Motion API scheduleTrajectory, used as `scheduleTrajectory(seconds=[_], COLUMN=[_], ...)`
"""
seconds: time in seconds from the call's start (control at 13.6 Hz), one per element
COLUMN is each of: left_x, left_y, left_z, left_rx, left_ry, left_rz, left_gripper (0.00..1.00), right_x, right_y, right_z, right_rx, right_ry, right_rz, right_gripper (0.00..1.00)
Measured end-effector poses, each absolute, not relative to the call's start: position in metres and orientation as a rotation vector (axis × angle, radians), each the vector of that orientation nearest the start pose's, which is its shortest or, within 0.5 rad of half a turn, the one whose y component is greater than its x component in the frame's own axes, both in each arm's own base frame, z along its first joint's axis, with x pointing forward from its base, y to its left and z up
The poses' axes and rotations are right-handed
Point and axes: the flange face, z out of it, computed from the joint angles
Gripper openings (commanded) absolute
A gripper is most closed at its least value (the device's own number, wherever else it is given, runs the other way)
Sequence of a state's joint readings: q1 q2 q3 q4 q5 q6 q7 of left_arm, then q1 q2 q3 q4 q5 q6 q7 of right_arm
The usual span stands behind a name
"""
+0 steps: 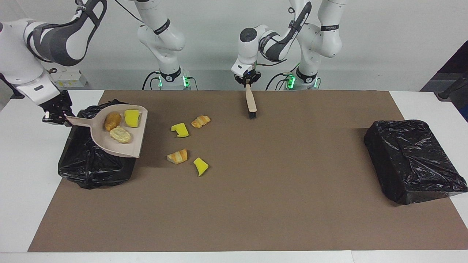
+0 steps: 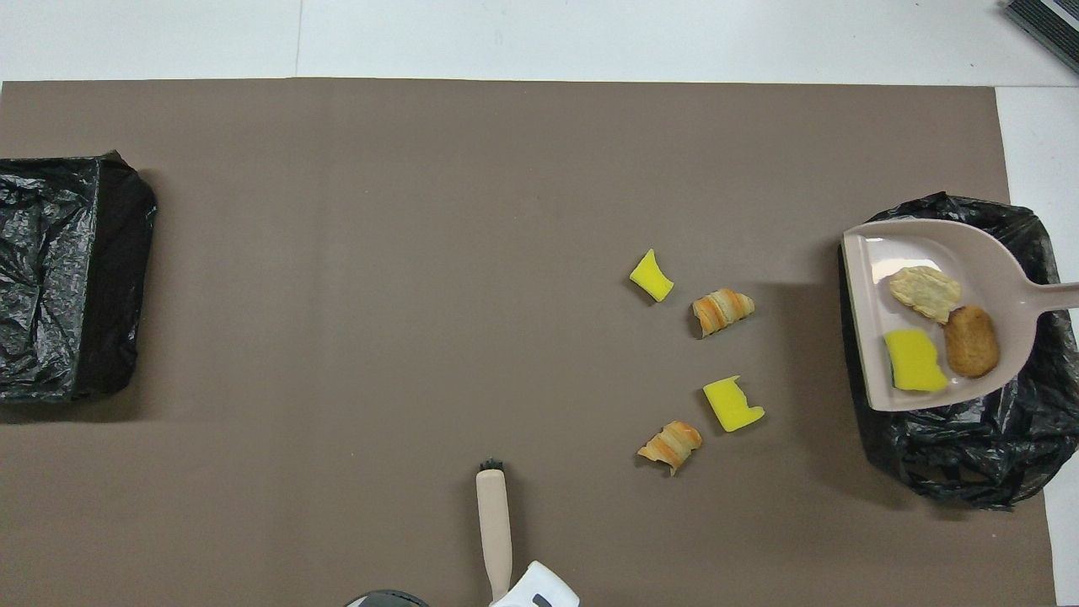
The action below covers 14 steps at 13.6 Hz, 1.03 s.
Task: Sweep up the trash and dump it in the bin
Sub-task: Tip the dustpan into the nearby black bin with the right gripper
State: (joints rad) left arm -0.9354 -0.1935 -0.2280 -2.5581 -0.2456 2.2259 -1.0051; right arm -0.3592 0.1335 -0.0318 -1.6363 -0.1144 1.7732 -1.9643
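Your right gripper (image 1: 57, 117) clamps the dustpan (image 1: 120, 144) handle and holds the pan over the bin (image 1: 91, 164) at its end of the table. Three trash pieces (image 1: 120, 126) sit in the pan, just off those jaws. Four scraps (image 1: 184, 144) lie on the mat between both grippers. Your left gripper (image 1: 248, 81) grips the brush (image 1: 251, 102), bristles pointing out ahead of its jaws. A second bin (image 1: 413, 160) sits well apart.

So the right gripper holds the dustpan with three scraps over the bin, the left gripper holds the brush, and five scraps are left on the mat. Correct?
Not quite: four scraps lie on the mat, as the overhead view shows. The rest stands: the right gripper holds the dustpan with three scraps over the bin, and the left gripper holds the brush.
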Motion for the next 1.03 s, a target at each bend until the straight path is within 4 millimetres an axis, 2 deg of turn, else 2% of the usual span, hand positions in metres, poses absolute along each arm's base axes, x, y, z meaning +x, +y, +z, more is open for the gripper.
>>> scheduleTrajectory(seconds=[0.07,0.22,0.29,0.37,0.51,0.73,0.88,1.03], left_x=[0.162,0.164,0.168,0.177,0.209,0.267,0.315,0.37], left_y=[-0.389,-0.389,-0.389,-0.389,-0.385,-0.376,-0.354,-0.317], left_z=[0.32,0.313,0.314,0.318,0.336,0.381,0.408,0.44], left_rx=[-3.063,-3.052,-3.056,-3.067,-3.081,-3.098,-3.107,-3.116], left_ry=[-0.02,-0.014,0.002,0.013,0.029,0.054,0.104,0.166], left_rz=[0.298,0.313,0.317,0.319,0.343,0.312,0.217,0.132], left_gripper=[0.72,0.97,1.0,1.0,1.0,1.0,1.0,1.0], right_x=[0.555,0.557,0.558,0.559,0.564,0.573,0.568,0.553], right_y=[-0.249,-0.26,-0.263,-0.265,-0.258,-0.233,-0.233,-0.239], right_z=[0.537,0.545,0.548,0.552,0.558,0.561,0.574,0.596], right_rx=[2.115,2.018,1.982,1.945,1.873,1.787,1.784,1.813], right_ry=[2.182,2.125,2.08,2.026,1.936,1.902,1.881,1.839], right_rz=[-0.225,-0.347,-0.421,-0.501,-0.641,-0.76,-0.768,-0.767], right_gripper=[0.0,0.0,0.0,0.0,0.0,0.0,0.0,0.0])
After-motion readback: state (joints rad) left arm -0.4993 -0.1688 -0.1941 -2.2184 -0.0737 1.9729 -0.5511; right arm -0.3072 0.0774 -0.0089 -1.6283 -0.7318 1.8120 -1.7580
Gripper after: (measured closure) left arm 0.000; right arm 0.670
